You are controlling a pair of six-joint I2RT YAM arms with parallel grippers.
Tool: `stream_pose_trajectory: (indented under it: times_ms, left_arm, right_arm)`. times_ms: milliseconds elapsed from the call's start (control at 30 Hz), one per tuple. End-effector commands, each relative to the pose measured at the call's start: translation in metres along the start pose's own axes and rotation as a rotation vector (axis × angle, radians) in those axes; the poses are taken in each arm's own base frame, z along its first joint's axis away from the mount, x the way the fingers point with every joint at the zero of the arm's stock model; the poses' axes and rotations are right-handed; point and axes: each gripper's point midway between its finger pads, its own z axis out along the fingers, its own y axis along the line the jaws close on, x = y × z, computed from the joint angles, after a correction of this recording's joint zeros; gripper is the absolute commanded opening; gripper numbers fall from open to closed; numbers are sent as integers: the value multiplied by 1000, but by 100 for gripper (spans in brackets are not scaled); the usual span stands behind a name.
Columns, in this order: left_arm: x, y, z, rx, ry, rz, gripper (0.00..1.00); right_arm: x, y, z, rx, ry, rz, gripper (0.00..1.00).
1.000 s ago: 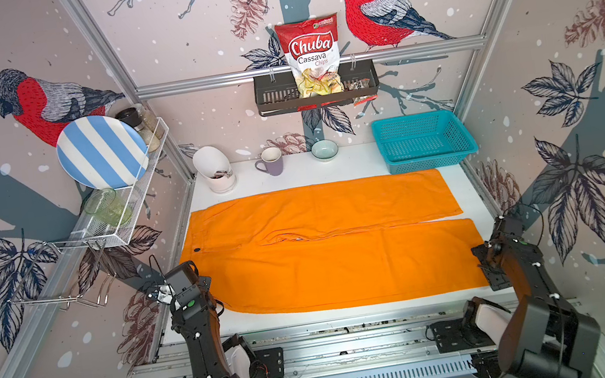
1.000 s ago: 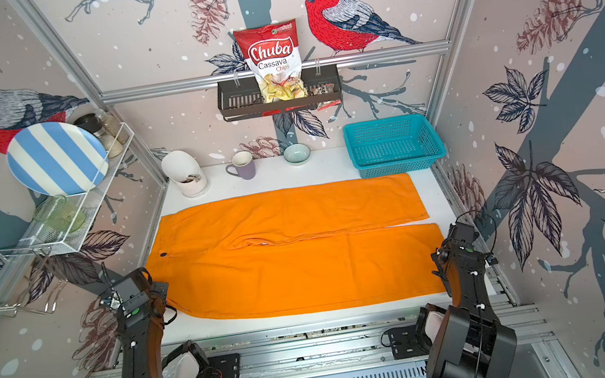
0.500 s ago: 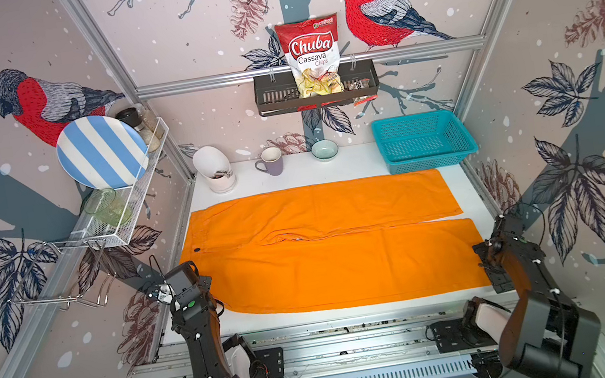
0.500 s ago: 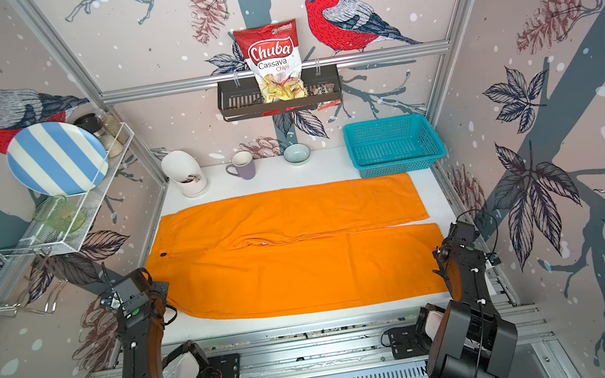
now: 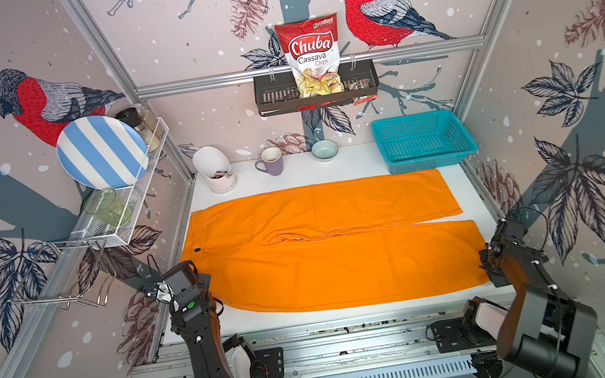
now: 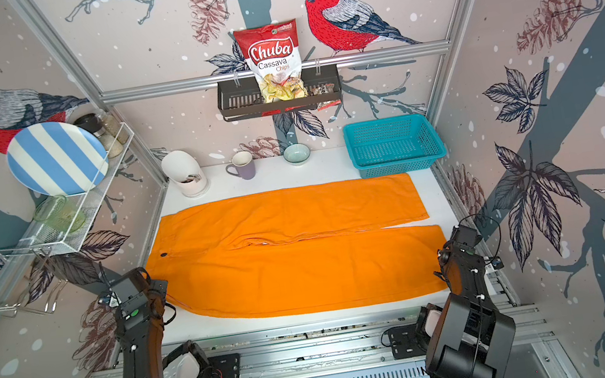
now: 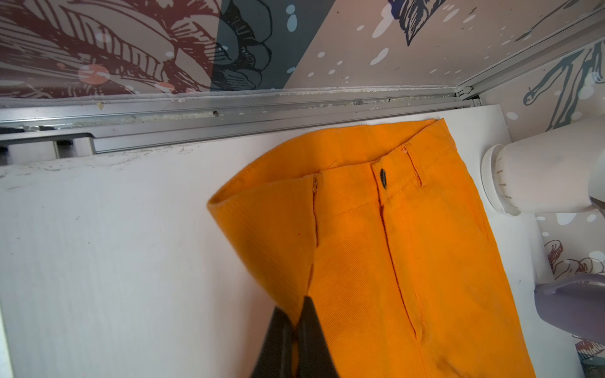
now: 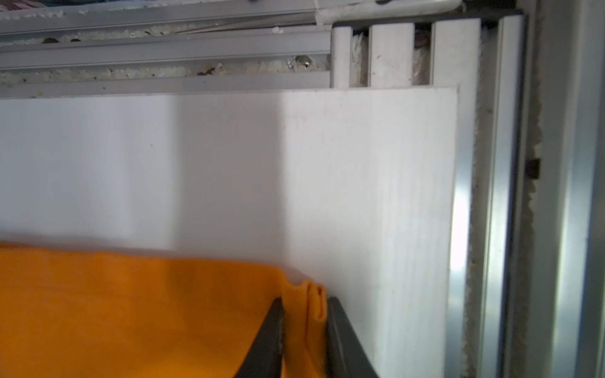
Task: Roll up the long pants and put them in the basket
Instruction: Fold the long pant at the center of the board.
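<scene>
Now the pants (image 5: 335,265) lie flat on the surface (image 5: 354,166), near edge pinched at each end by left fingers (image 7: 312,340) and right fingers (image 8: 270,340). Both ends should be lifted together, kept tight.

- Pants (image 5: 336,269): plain bright orange, with one small dark button (image 5: 197,249).
- Worktop (image 5: 330,170): plain white.
- Basket (image 5: 429,158): teal, a grid of small holes.
- Plate (image 5: 101,152): broad blue and white stripes.
- Mug (image 5: 273,165): lilac outside, white inside.
- Bowl (image 5: 325,152): pale green.
- Chip bag (image 5: 309,48): red and white.
- Hanging rack (image 5: 276,97): dark grey.
- Walls (image 5: 189,25): pale pinkish grey, with red-and-grey birds, dark leaves, brown pine cones and white flecks.
</scene>
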Motion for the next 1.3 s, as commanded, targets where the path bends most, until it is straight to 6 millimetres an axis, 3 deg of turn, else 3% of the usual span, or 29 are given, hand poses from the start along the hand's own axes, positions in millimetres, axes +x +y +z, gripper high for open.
stream_pose_trajectory:
  times_ms: [0, 33, 200, 367, 500, 700, 933, 1033, 1100, 1200, 1267]
  left_arm:
    - [-4, -6, -3, 23, -5, -7, 0]
    - [-4, -7, -4, 24, -3, -7, 0]
    - [-8, -12, -11, 36, 0, 5, 0]
    - [-23, -34, -36, 116, -30, 27, 0]
    - [-33, -54, -55, 175, -26, 57, 0]
    - [-54, -60, -85, 182, -104, 75, 0]
    - [-55, -55, -107, 173, -111, 91, 0]
    - [-59, -61, -114, 193, -122, 93, 0]
    - [-62, -67, -110, 208, -121, 90, 0]
    - [-60, -80, -89, 229, -79, 83, 0]
    - [-62, -94, -77, 264, -54, 84, 0]
  right_arm:
    - [6, 0, 1, -22, 21, -6, 5]
    - [6, 2, 0, -34, 20, -3, 0]
    - [-2, 15, -17, -107, 3, -5, 0]
    - [-32, 52, -70, -294, -86, -26, 0]
    - [-62, 68, -114, -381, -203, -18, 0]
    - [-85, 62, -133, -307, -266, 16, 0]
    - [-103, 49, -170, -296, -366, 70, 0]
    - [-103, 54, -170, -314, -365, 59, 0]
    - [-102, 68, -168, -366, -352, 47, 0]
    - [-100, 114, -166, -511, -356, -37, 0]
    - [-100, 138, -169, -515, -373, -68, 0]
